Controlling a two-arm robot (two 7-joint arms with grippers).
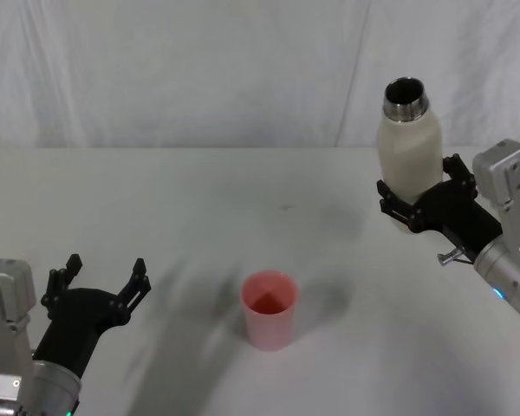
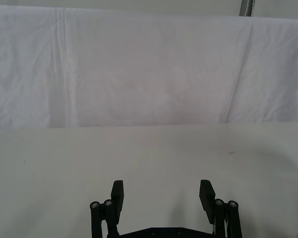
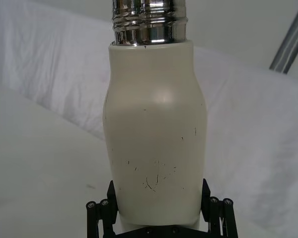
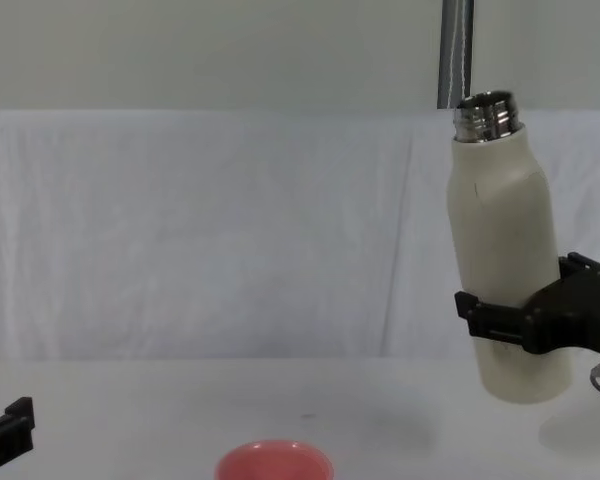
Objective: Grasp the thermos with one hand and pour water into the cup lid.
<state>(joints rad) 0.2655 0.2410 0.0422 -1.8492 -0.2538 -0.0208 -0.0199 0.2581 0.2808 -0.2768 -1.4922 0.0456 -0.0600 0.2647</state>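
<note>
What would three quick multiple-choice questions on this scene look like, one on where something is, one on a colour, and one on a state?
1. Where is the thermos?
A. lying on the table
B. held off the table by the right gripper
C. standing inside the cup lid

2. What colour is the cup lid?
A. pink
B. blue
C. green

3. How is the left gripper?
A. shut on the cup lid
B. shut on the thermos
C. open, holding nothing

Answers: 1 B, the chest view shows its base above the table; 2 A, pink in the head view; 3 C, its fingers stand spread apart.
</note>
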